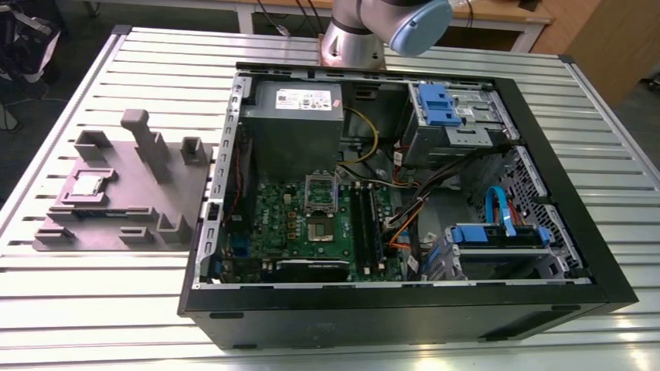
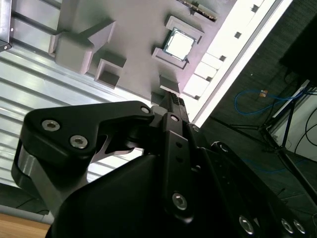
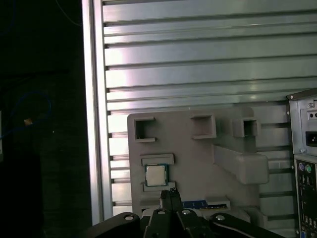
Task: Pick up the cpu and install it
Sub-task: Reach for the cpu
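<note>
The cpu (image 1: 88,184) is a small silvery square chip lying flat in a recess of the grey holder block (image 1: 134,209), at the exterior view's left, outside the computer case. Both wrist views look down on the cpu (image 3: 156,175) (image 2: 179,43) in its recess. My gripper (image 3: 171,194) (image 2: 170,98) hangs above the holder block, apart from the chip, shut with nothing in it. The open computer case (image 1: 577,255) lies on its side, and the motherboard's socket (image 1: 321,228) stands open with its metal frame flipped up.
Inside the case are a grey power supply box (image 1: 294,100), black memory sticks (image 1: 366,224), blue drive brackets (image 1: 449,104) and loose cables. The holder block has raised posts (image 1: 139,127). The slatted metal table (image 1: 103,309) ends at an edge (image 3: 94,124) close to the block. The arm's base (image 1: 356,39) stands behind the case.
</note>
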Robot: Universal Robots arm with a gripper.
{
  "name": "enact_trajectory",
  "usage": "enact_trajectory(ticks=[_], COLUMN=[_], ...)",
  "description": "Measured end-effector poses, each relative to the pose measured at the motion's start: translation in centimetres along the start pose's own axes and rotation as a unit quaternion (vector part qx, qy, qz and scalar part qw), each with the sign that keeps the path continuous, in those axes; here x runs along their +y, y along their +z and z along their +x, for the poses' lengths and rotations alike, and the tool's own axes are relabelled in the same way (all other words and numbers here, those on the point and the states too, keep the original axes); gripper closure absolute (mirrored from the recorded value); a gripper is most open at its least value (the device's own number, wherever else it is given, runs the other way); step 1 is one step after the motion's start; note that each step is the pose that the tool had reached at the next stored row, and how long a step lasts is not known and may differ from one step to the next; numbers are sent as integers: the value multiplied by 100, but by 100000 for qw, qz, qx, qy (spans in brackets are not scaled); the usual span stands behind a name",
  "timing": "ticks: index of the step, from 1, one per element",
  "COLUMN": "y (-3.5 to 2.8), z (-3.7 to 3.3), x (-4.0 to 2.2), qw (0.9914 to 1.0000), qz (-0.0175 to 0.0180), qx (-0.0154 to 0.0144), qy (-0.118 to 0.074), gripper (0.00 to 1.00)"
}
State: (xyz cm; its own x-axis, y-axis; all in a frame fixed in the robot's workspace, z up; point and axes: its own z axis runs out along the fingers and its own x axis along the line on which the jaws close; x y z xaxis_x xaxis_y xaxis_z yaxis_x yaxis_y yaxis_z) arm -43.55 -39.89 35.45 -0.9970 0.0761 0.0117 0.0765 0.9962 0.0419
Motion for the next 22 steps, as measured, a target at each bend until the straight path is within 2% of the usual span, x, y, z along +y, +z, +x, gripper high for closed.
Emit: enact_trajectory(ticks=[22], y=[2], z=[30], x=[-3], qw=[100000], qz=[1], qx=[2], qy=[2], gripper=[90])
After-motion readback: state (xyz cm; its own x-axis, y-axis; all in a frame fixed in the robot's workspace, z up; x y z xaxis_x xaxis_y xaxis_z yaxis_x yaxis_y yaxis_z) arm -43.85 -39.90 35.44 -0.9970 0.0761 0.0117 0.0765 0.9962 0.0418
